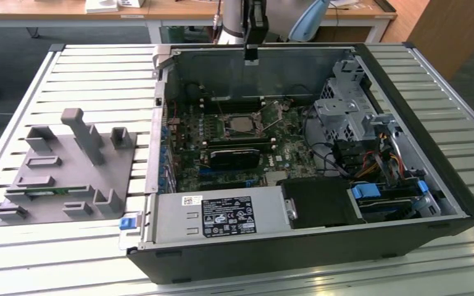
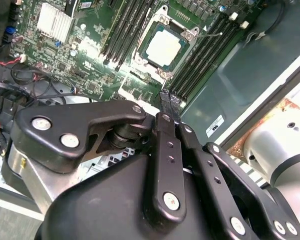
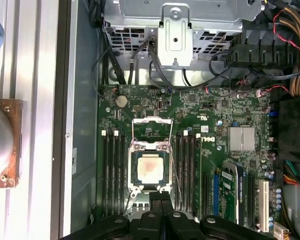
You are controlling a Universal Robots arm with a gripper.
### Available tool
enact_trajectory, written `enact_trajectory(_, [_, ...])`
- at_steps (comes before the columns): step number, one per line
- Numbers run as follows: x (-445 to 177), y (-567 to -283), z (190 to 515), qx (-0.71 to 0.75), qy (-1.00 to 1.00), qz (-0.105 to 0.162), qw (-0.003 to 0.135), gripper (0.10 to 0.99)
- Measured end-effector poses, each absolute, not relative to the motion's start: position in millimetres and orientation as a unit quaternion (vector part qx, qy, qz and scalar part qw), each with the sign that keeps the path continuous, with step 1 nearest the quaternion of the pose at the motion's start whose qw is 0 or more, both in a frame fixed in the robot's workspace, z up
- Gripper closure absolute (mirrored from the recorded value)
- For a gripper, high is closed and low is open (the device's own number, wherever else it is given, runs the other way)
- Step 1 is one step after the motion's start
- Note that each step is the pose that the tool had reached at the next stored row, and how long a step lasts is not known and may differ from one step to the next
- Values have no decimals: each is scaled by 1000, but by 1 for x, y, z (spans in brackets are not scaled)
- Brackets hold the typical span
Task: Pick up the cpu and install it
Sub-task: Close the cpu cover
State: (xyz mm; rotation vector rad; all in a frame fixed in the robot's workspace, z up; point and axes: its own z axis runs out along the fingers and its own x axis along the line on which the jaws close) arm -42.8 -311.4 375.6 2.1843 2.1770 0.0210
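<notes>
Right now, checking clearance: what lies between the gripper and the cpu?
In the first wrist view, only the socket frame edge lies between the gripper and the cpu.

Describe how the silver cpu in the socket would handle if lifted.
The flat square silver-topped cpu looks rigid and probably light, being thin. Its smooth metal top likely grips poorly. Lying flat in the dark metal-framed socket, it shouldn't roll.

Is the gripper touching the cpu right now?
Apart. The exterior view shows the gripper hanging well above the cpu, with a clear gap between them.
</notes>
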Motion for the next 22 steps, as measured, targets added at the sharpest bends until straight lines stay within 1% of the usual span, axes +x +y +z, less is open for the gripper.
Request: enact_trajectory(22, [-43, -311, 387, 708, 706, 7, 29, 980])
